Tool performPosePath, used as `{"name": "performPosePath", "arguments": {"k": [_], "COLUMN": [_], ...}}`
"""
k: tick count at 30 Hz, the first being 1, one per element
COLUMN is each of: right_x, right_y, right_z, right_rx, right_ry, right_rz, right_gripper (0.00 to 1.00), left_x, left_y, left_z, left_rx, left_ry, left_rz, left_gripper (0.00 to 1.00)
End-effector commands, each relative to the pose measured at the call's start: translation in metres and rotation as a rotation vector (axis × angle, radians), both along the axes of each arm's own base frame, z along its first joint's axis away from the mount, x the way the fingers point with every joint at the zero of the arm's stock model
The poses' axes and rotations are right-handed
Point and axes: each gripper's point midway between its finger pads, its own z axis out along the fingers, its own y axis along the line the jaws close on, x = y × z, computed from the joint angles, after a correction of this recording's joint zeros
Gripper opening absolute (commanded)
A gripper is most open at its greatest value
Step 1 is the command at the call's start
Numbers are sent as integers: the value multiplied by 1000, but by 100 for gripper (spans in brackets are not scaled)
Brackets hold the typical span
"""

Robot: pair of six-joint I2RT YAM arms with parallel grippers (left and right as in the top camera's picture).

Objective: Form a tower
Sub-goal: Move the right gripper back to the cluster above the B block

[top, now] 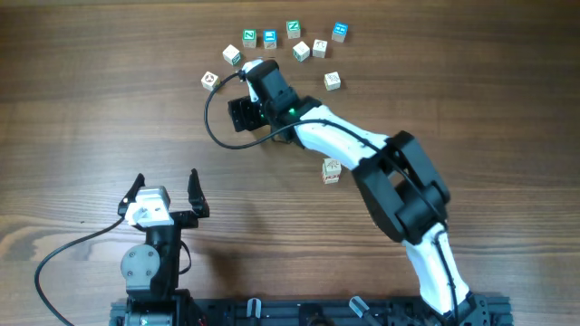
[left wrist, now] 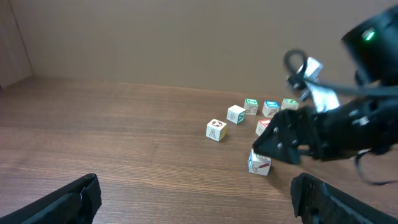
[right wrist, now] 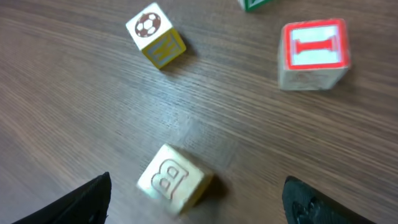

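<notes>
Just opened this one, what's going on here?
The right gripper hangs open over the loose cubes at the far side of the table. Its fingers straddle a B cube without gripping it. The tower stands apart, nearer mid-table. The left gripper sits open at the near edge, holding nothing.

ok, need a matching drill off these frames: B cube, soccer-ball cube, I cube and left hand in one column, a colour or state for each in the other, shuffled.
Things:
1. B cube
2. soccer-ball cube
3. I cube
4. left hand

Colour or state:
A. red frame and red letter
B. open, holding nothing
C. yellow side face
D. pale face, letter uncoloured

Pairs: 1-D, 2-C, 3-A, 4-B
</notes>
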Motion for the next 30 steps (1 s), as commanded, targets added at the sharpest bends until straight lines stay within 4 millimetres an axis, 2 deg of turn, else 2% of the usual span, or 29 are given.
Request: {"name": "performPosePath", "arguments": {"k": [1,3,5,8,9,12,15,16,17,20,22,24,26,30], "right_x": [7,10,15,13,11,11,13,13,12,8,6,6,7,4], "right_y": [5,6,-2,-8,-13,-22,-20,-19,-19,-22,-19,-19,-20,-23], "right_z": [-19,-28,-34,-36,-34,-18,6,9,9,4,4,4,5,21], "right_rx": [22,25,-2,-37,-51,-76,-64,-62,-62,-76,-64,-65,-66,-63], "right_ry": [8,4,-4,4,15,11,-30,-34,-31,-7,3,1,1,-4], "right_rz": [-25,-55,-112,-120,-125,-124,-98,-96,-96,-98,-83,-82,-83,-84], "right_gripper": [88,88,88,88,83,79,76,75,68,56,54,45,43,36], "left_x": [0,0,0,0,0,0,0,0,0,0,0,0,0,0], "left_y": [4,4,4,4,4,4,4,4,4,4,4,4,4,4], "left_z": [0,0,0,0,0,0,0,0,0,0,0,0,0,0], "left_rx": [19,19,19,19,19,19,19,19,19,19,19,19,19,19], "left_ry": [0,0,0,0,-1,0,-1,-1,0,0,-1,0,0,0], "left_rz": [17,17,17,17,17,17,17,17,17,17,17,17,17,17], "left_gripper": [100,100,100,100,100,100,100,100,100,100,100,100,100,100]}}
